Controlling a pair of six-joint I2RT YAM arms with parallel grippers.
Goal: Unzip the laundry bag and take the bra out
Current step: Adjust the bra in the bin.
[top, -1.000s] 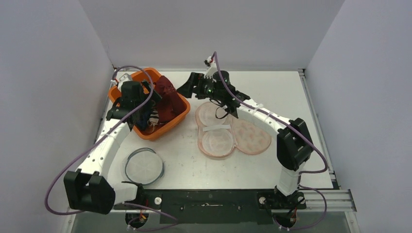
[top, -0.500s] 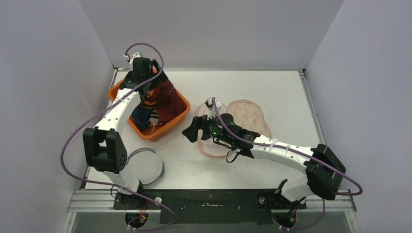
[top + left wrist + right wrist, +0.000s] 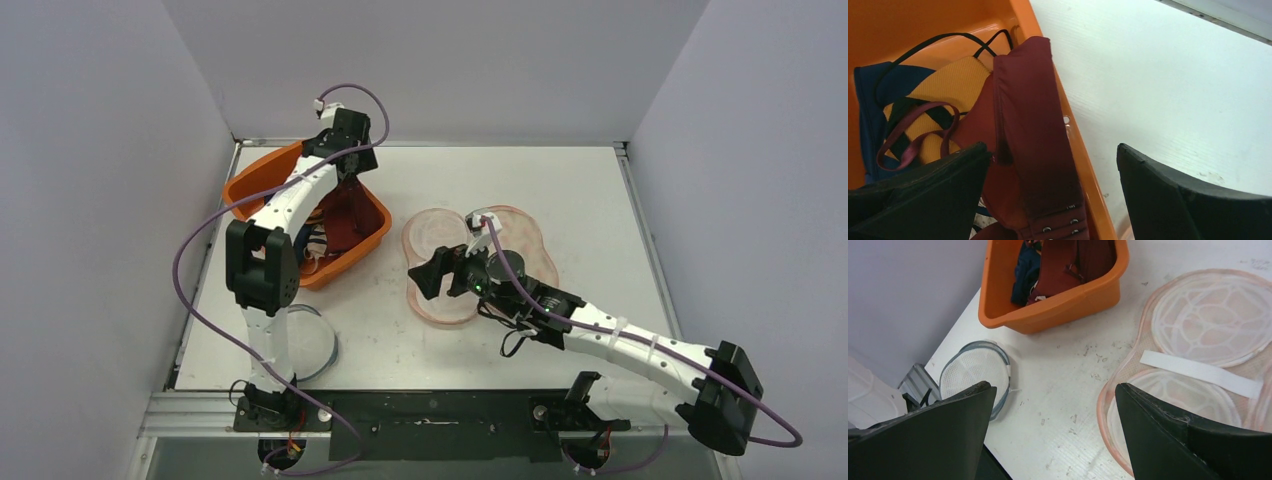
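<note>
Both spread wide — left gripper (image 3: 1050,150), right gripper (image 3: 1055,387) — over scuffed white table (image 3: 600,200) between pale walls (image 3: 430,60).

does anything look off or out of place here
The dark red bra rides up the side wall of the orange plastic tub to its rim, instead of lying flat inside. The pink mesh laundry bag lies splayed open.

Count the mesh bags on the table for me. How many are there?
2. A pink bag lies in the middle, right of the orange bin. A small grey-rimmed bag lies near the front left. Clothes in the bin could hide more.
</note>
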